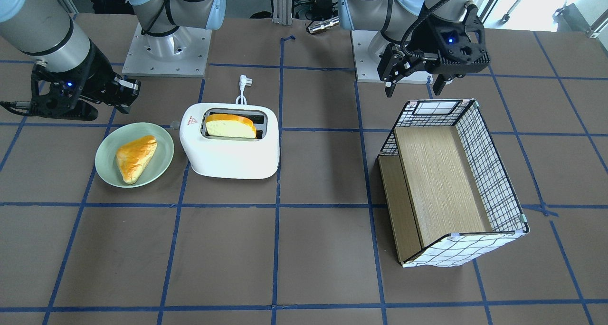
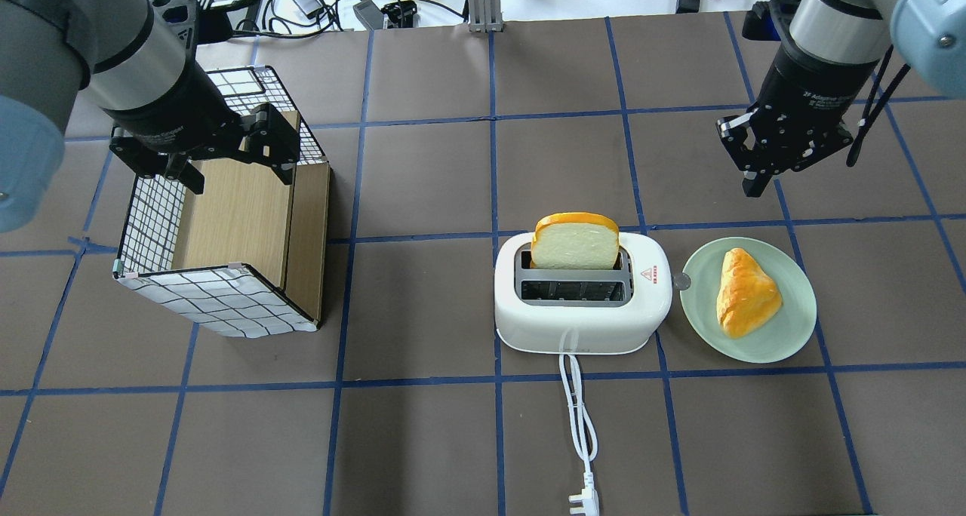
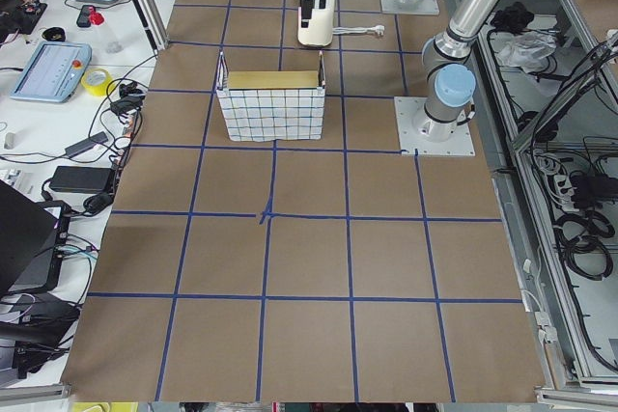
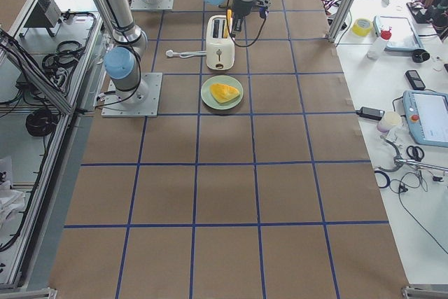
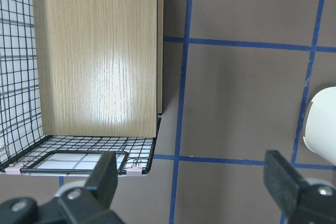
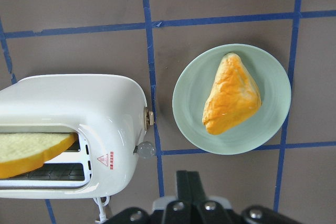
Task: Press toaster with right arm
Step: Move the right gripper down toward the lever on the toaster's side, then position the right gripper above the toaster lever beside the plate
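The white toaster [image 2: 581, 327] stands mid-table with a bread slice [image 2: 575, 242] sticking up from its far slot. Its small grey lever knob [image 2: 681, 281] is on the end that faces the green plate. My right gripper [image 2: 757, 186] is shut and empty, in the air beyond the plate and to the right of the toaster, apart from the knob. In the right wrist view its shut fingers [image 6: 187, 182] sit below the knob [image 6: 145, 150] and the toaster [image 6: 68, 108]. My left gripper [image 2: 234, 170] is open and empty above the basket.
A green plate [image 2: 792, 342] with a triangular pastry [image 2: 746, 301] lies right beside the knob end. The toaster's white cord [image 2: 577, 418] runs toward the near edge. A checked wire basket [image 2: 211, 305] with wooden panels lies tipped at the left.
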Tool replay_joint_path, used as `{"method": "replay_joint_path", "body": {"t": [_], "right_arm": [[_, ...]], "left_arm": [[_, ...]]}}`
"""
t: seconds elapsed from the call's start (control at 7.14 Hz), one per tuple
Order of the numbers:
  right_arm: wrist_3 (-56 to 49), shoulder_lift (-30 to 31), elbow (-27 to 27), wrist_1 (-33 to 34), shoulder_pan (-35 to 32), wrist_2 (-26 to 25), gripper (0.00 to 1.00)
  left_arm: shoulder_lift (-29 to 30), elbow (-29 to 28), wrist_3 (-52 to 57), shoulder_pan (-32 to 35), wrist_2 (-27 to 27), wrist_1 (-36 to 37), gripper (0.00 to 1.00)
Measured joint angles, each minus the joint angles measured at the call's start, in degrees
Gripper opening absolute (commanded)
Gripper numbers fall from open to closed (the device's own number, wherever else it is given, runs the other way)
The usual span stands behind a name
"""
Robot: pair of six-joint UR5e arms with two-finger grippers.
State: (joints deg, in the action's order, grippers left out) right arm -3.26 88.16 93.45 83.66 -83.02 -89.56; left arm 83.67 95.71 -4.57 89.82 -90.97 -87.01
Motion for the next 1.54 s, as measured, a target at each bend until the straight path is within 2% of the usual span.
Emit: {"method": "replay_joint_path", "body": {"t": [0.42,0.7,1.12,1.54], "right_arm": [[-0.21,0.58,7.91,5.49,0.2,2.78,0.0],[-5.12,0.77,10.92,7.12,1.08,8.28,0.0],[-17.46,0.83,15.63,5.43,9.31,17.8,0.0],[-28.44,0.76,20.47,5.09,14.7,26.7,0.0]], "left_arm": [[0.0,0.0,0.0,0.0,0.0,0.0,1.0],[0.02,0.0,0.0,0.0,0.0,0.0,1.0],[0.01,0.0,0.0,0.0,0.0,0.0,1.0],[0.0,0.0,0.0,0.0,0.0,0.0,1.0]]}}
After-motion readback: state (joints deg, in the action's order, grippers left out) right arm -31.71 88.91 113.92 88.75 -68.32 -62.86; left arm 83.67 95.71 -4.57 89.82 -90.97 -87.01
